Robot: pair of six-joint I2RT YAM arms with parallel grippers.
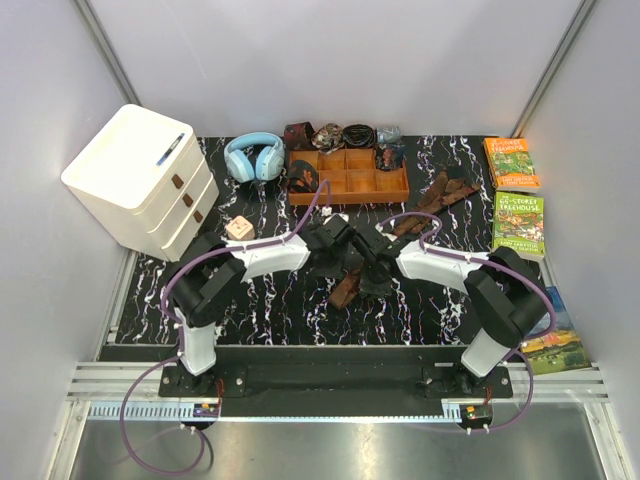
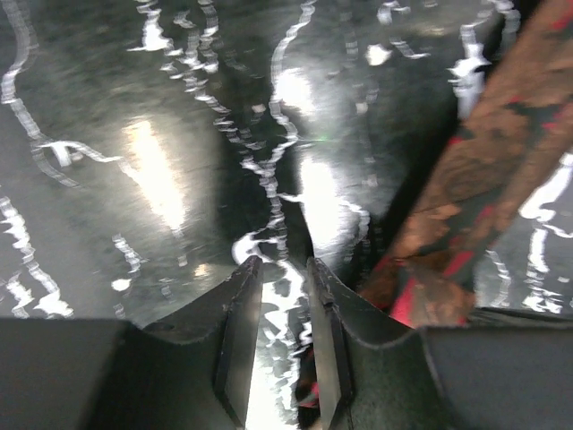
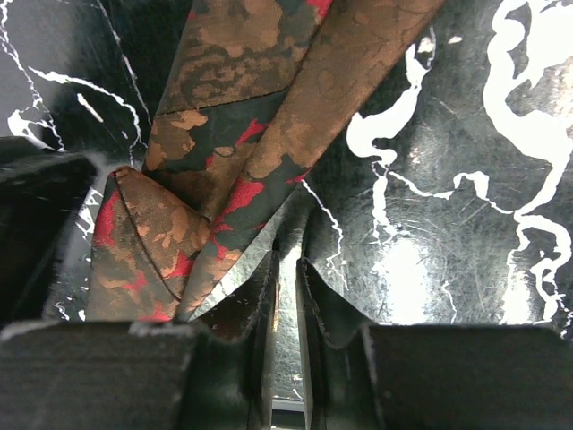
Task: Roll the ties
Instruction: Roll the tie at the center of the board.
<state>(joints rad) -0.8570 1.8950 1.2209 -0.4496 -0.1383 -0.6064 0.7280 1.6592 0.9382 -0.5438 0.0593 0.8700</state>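
Note:
A dark brown tie with a reddish-tan pattern lies on the black marbled mat at the middle. In the left wrist view it runs along the right of my fingers, and a bit of red fabric shows low in the gap by the right finger. My left gripper is low over the mat with its jaws a narrow gap apart. My right gripper is nearly closed and empty. The folded tie end lies just left of its left finger. The tie's far end lies right of the tray.
The orange-brown wooden tray stands at the back with rolled items in and behind it. Blue headphones and a white drawer unit are at the back left. Books lie along the right edge. A small pink block is just behind the left arm.

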